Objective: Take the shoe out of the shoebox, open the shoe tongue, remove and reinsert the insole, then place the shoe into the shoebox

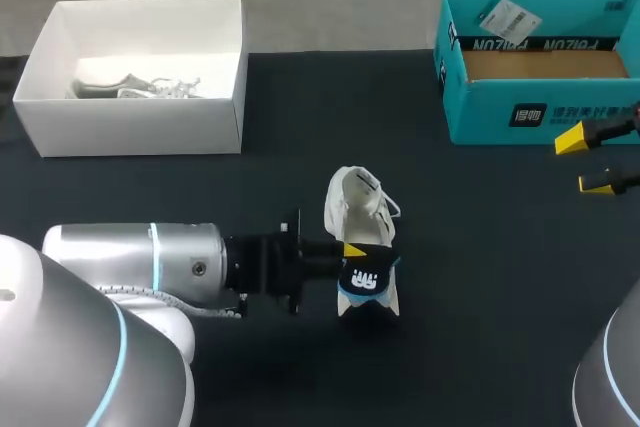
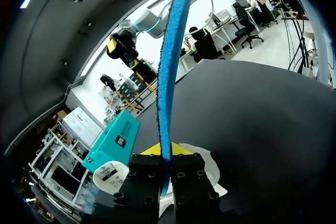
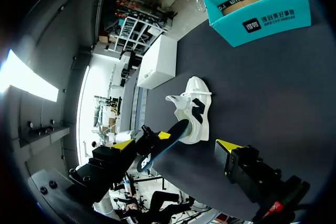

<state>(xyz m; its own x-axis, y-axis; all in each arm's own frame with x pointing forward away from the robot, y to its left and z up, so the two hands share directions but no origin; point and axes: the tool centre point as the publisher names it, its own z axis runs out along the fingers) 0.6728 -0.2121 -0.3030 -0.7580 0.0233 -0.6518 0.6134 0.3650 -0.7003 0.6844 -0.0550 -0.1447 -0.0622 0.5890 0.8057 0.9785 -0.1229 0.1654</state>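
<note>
A white shoe (image 1: 355, 209) stands on the black table (image 1: 480, 277) near the middle, also seen ahead of my right gripper as the shoe (image 3: 195, 109). My left gripper (image 1: 350, 250) is over the shoe's heel end, shut on a blue insole (image 1: 367, 282) with a dark, white-marked face. In the left wrist view the insole (image 2: 169, 72) stands edge-on between the fingers (image 2: 149, 150), with the shoe (image 2: 212, 167) below. One end of the insole (image 3: 164, 142) lies at the shoe's opening. My right gripper (image 1: 592, 161) hangs open at the right edge, holding nothing, and shows as the right gripper (image 3: 176, 145).
A teal shoebox (image 1: 475, 97) stands open at the back right, also seen as the shoebox (image 3: 257, 9). A white box (image 1: 130, 127) at the back left holds another pale shoe (image 1: 135, 87). Bare table lies between the shoe and the teal box.
</note>
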